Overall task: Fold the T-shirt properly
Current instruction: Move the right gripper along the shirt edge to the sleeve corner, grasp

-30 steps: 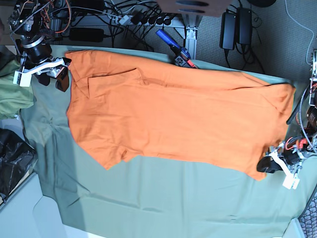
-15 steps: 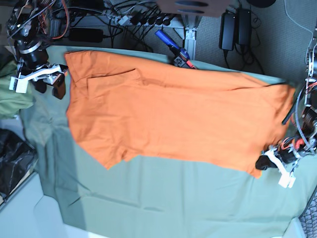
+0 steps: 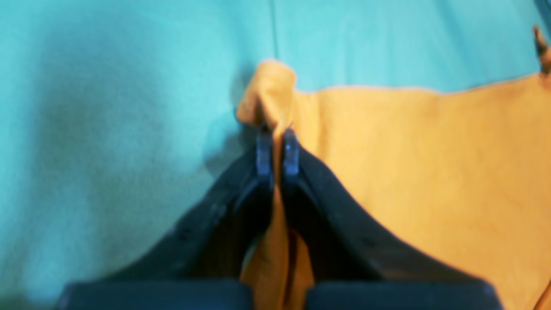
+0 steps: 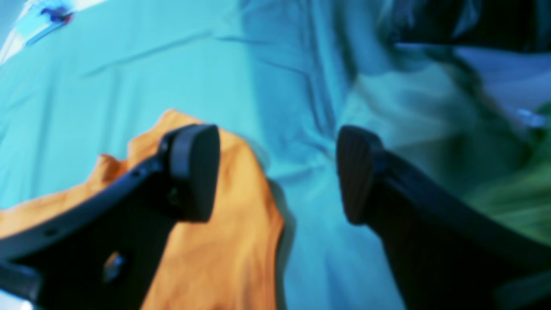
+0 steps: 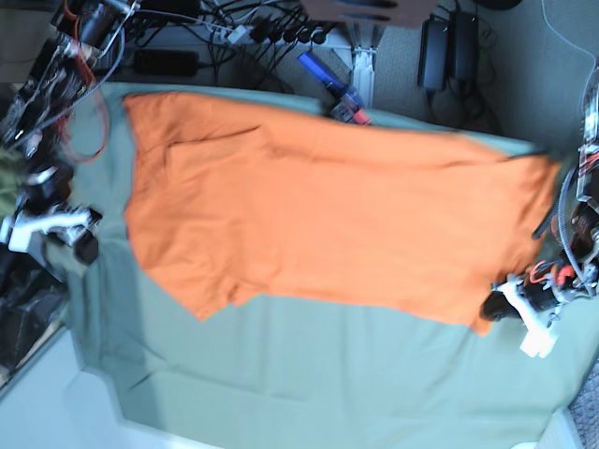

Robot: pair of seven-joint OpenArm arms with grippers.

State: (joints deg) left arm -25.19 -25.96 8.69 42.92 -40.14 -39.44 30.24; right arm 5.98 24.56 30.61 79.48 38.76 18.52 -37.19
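1. Left pincer (image 3: 273, 148) clamped tight on a bunched corner of the T-shirt (image 3: 430, 172), at 4 o'clock in the base view.
2. T-shirt spread flat across the sage-green cloth (image 5: 309, 374), filling its centre.
3. Right pincer (image 4: 277, 172) spread wide, gripping nothing, at 9 o'clock beside the shirt's edge.

Orange T-shirt (image 5: 328, 224) flat on green cloth (image 5: 309, 374)
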